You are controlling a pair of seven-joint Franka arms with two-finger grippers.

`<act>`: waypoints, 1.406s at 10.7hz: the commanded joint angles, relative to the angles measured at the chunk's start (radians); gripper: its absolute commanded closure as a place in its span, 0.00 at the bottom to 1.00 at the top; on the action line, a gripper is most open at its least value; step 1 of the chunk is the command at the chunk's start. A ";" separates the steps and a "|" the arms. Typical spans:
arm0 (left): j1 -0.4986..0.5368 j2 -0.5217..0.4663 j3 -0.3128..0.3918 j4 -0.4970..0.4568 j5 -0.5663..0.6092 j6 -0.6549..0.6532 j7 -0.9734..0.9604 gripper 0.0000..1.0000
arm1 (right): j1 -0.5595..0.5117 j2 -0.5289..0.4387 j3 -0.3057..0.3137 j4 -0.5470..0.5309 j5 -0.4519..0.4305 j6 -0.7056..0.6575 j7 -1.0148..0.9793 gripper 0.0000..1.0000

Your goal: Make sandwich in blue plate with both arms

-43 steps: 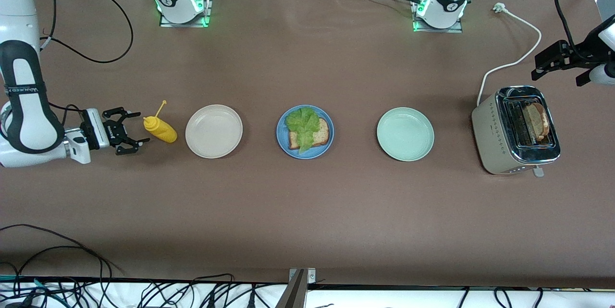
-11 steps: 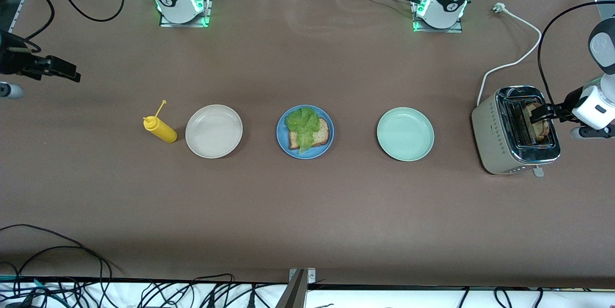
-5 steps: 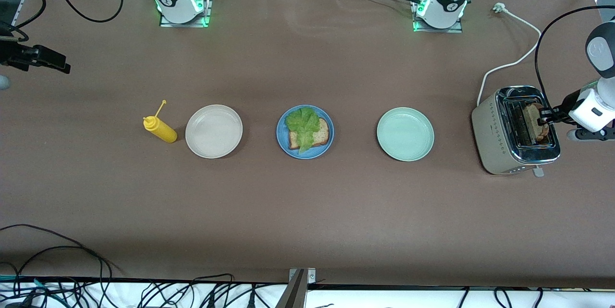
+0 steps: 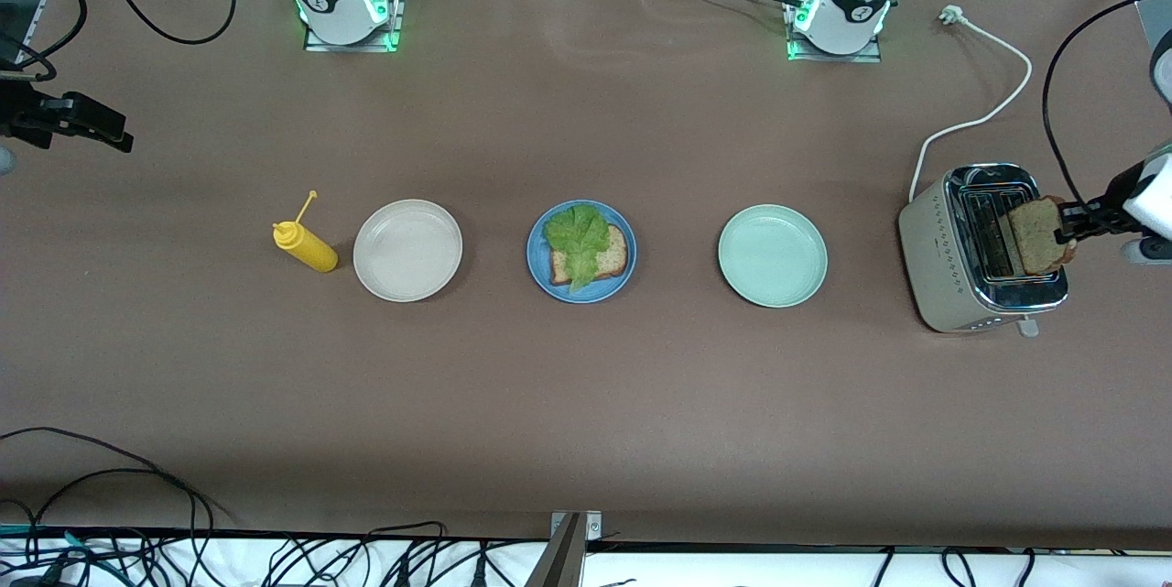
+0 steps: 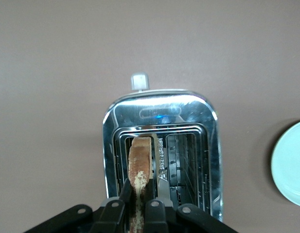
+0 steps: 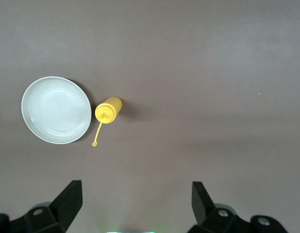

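We see the left hand (image 4: 1067,225) clamped on a bread slice (image 4: 1035,224) over the toaster (image 4: 980,248) — the other slice (image 4: 600,259) and lettuce (image 4: 575,234) lie on the blue plate (image 4: 540,276), mid-tabletop. The right hand (image 4: 87,125) waits, spread wide, above the tabletop at the right arm's end.

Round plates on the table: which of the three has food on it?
The round blue plate in the middle, carrying a brown bread slice under a green lettuce leaf; the beige plate and pale green plate are bare.

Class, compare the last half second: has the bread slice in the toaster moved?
Yes. The bread slice, clamped in the left end effector, has risen out of the toaster slot and now hangs above its chrome top.
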 commanded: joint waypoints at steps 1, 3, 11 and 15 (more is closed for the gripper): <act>0.002 -0.114 -0.043 0.018 0.022 -0.041 0.011 1.00 | 0.000 -0.001 0.006 0.025 0.008 -0.009 0.009 0.00; 0.004 -0.170 -0.103 0.020 0.022 -0.061 0.000 1.00 | 0.002 -0.001 0.009 0.026 0.012 -0.001 0.008 0.00; 0.001 -0.151 -0.465 0.020 0.007 -0.147 -0.162 1.00 | 0.000 0.075 0.003 0.075 0.001 0.073 -0.009 0.00; 0.001 -0.049 -0.692 0.058 -0.002 -0.143 -0.398 1.00 | 0.000 0.085 0.003 0.075 -0.012 0.143 0.001 0.00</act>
